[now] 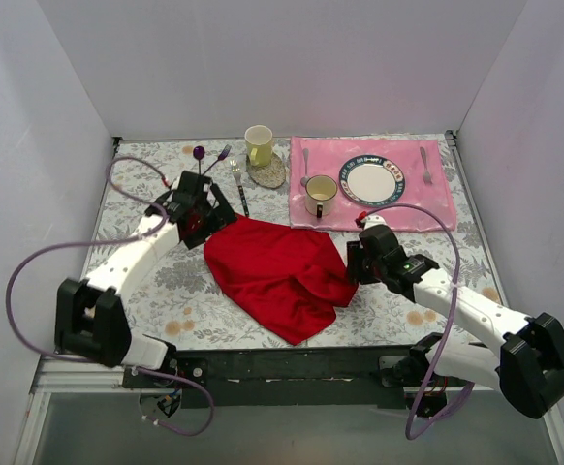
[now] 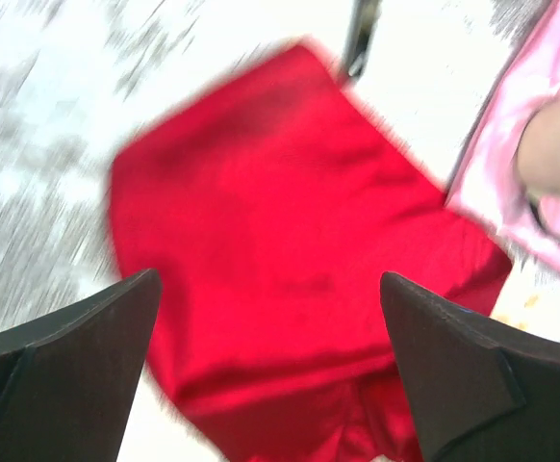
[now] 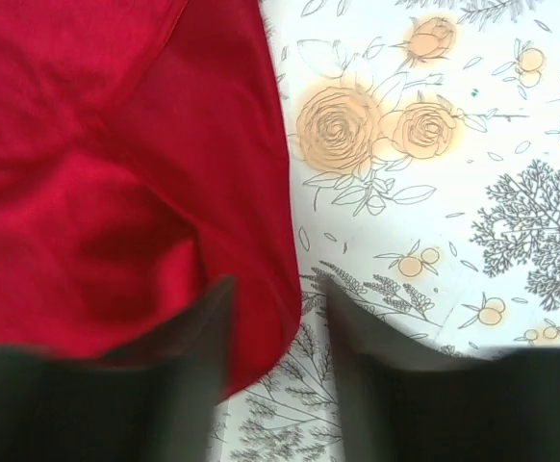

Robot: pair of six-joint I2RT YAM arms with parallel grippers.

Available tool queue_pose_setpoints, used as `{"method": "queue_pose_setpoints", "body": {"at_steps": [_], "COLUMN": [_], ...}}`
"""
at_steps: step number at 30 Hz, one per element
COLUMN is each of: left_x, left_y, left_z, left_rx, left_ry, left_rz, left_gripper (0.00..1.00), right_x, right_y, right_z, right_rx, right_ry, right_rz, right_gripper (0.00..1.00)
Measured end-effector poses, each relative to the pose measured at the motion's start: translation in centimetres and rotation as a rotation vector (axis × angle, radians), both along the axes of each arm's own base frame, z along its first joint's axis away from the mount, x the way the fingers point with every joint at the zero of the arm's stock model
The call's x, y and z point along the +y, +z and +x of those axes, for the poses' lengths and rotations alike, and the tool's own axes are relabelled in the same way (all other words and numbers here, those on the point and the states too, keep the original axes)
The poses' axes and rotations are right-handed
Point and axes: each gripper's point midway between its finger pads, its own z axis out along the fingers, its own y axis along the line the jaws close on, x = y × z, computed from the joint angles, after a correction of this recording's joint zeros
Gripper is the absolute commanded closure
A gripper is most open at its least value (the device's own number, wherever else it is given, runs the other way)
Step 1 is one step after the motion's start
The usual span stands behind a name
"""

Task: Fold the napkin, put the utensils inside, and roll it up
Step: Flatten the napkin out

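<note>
Folding looks like the step in hand, and we judge it barely begun. On the flowered table (image 1: 166, 300), the napkin (image 1: 277, 271) lies mid-table in front of both arms. Its upper-left part is flat, the lower-right is bunched, and there is no clean fold line. The pink placemat (image 1: 403, 147) sits back right, with its near corner close to the napkin's top edge.

To do this well:
- We flatten the bunched side first.
- We pinch one corner only, through a single layer.
- We lift low and carry it across until the edges line up, with the other arm pinning the cloth.
- We keep the drag away from the placemat.

The left gripper (image 2: 268, 277) hovers over the napkin's upper-left corner. Its fingers (image 2: 88, 327) are spread wide with nothing between them and red cloth below. That view is blurred, but the tips don't touch.

The right gripper (image 3: 278, 287) is at the napkin's right edge, partly spread. Bare table shows in the gap, one finger (image 3: 184, 366) overlaps the hem, and nothing is pinched.

The fork (image 1: 240, 187) lies just off the napkin's top-left corner, handle toward the cloth and not yet on it.
</note>
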Motion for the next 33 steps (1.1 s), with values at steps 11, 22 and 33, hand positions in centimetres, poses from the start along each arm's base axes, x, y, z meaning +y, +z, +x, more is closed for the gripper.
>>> {"method": "queue_pose_setpoints", "body": {"at_steps": [11, 22, 33], "left_x": [-1.1, -1.8, -1.2], "left_y": [-10.6, -10.2, -8.2], "left_z": [7.7, 9.0, 9.2], "left_rx": [0.207, 0.151, 0.079], "left_ry": [-0.19, -0.232, -0.211], "left_rz": [0.24, 0.211, 0.233], "left_gripper": [0.02, 0.09, 0.02], "right_x": [2.1, 4.8, 5.9], "right_y": [0.6, -2.2, -4.5], "right_z": [4.1, 8.7, 8.5], "right_rx": [-0.042, -0.014, 0.005], "right_ry": [0.123, 0.163, 0.193], "right_rz": [0.032, -0.055, -0.095], "right_gripper": [0.12, 0.25, 0.8]}}
